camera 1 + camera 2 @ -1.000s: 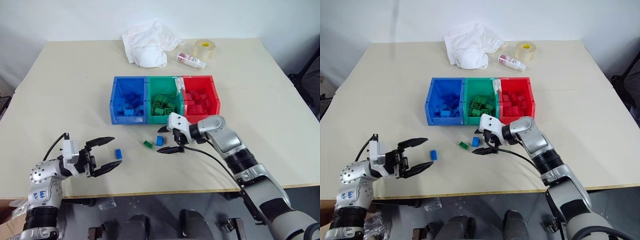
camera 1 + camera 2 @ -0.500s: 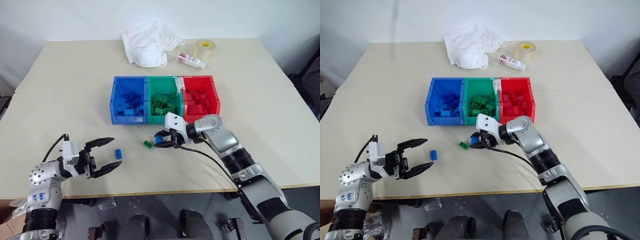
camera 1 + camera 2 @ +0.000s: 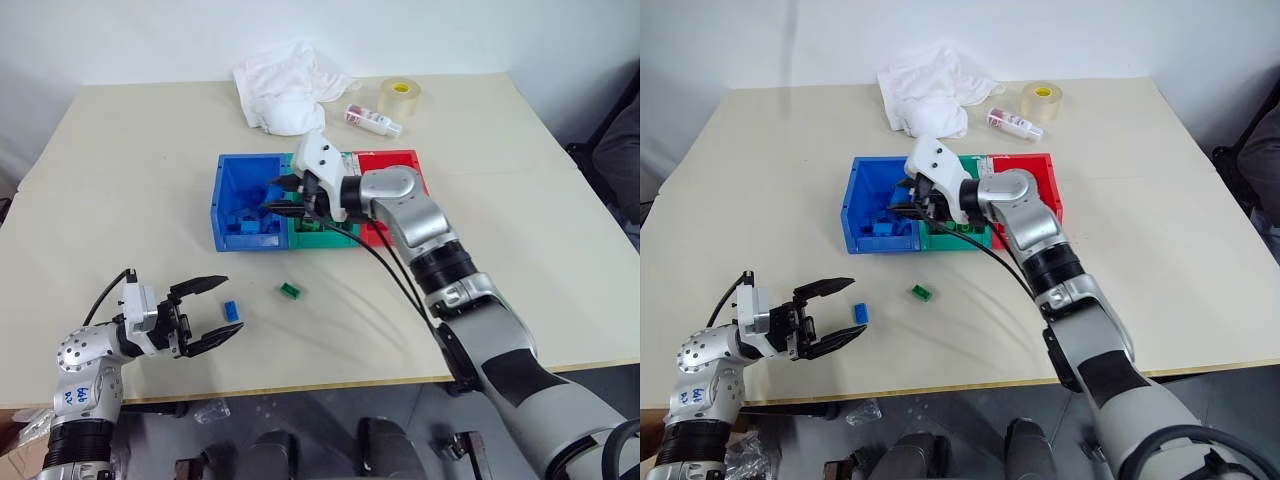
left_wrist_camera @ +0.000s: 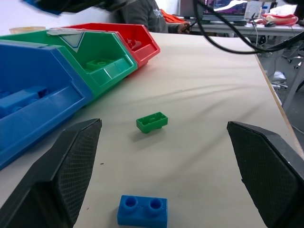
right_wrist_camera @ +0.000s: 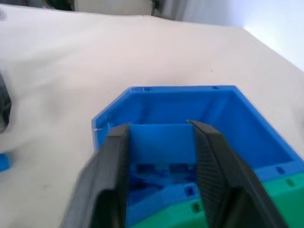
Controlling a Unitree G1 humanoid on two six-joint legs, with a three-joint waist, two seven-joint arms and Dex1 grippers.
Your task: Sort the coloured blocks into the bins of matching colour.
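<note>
From above we see our right gripper (image 3: 283, 196) over the blue bin (image 3: 226, 190); its wrist view reveals a blue block (image 5: 161, 144) pinched between the fingers. Our left gripper (image 3: 214, 310) hangs spread wide, flanking another blue block (image 4: 142, 210) and a green block (image 4: 152, 121) on the table (image 3: 130, 170).

Three joined bins were counted on the tabletop (image 3: 520, 210): one blue bin (image 3: 228, 190), one green bin (image 3: 312, 232), one red bin (image 3: 392, 160). Two loose blocks were counted, one blue block (image 3: 232, 309) and one green block (image 3: 291, 290). One white cloth (image 3: 285, 85), one tape roll (image 3: 403, 97) and one small bottle (image 3: 372, 119) were seen.
</note>
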